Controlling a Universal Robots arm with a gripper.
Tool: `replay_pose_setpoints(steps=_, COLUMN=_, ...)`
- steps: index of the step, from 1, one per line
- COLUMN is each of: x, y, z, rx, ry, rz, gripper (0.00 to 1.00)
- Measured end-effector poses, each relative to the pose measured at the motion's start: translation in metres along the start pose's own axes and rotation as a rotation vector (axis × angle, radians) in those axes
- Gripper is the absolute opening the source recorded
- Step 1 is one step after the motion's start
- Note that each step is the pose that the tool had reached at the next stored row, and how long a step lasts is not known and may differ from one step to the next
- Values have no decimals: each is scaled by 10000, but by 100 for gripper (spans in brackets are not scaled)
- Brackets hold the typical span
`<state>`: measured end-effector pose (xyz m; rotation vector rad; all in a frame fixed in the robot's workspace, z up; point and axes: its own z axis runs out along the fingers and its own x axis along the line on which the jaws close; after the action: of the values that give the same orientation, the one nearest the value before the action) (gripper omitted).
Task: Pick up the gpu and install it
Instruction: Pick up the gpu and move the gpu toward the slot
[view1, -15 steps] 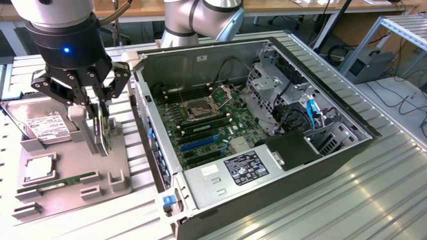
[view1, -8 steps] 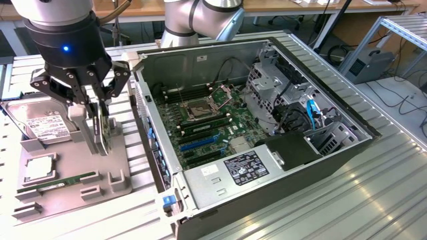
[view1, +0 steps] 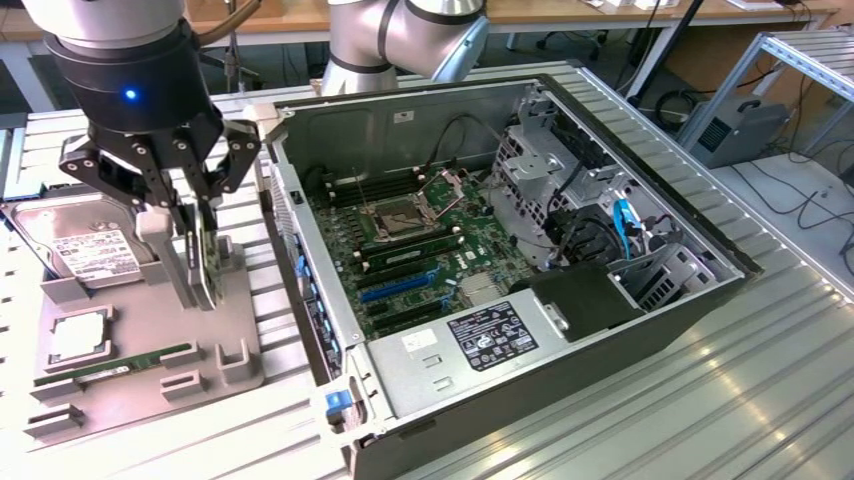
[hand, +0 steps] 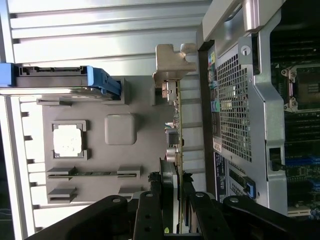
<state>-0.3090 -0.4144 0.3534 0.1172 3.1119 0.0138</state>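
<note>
Pincer (hand: 176, 184) clamped on upright gpu (hand: 175, 125), white-labelled hard drive (view1: 83, 248) nearby, print unreadable

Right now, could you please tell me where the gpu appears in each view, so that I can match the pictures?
Exterior view: the gpu stands on edge in the gripper, over the grey tray, on the exterior view's left of the open case.
Wrist view: the gpu is seen edge-on, between the grey tray and the case's perforated rear panel.
Shared landmark: the silver square chip on the tray.
</note>
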Motion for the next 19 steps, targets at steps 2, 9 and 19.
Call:
replay_pose_setpoints(steps=2, x=0, y=0, z=-5, rx=0, ry=0, rz=0, gripper=27)
replay_pose_setpoints(steps=9, x=-1, y=0, z=-24, rx=0, ry=0, rz=0, gripper=27)
replay_pose_setpoints(steps=19, x=-1, y=1, z=-52, rx=0, ry=0, rz=0, gripper=27)
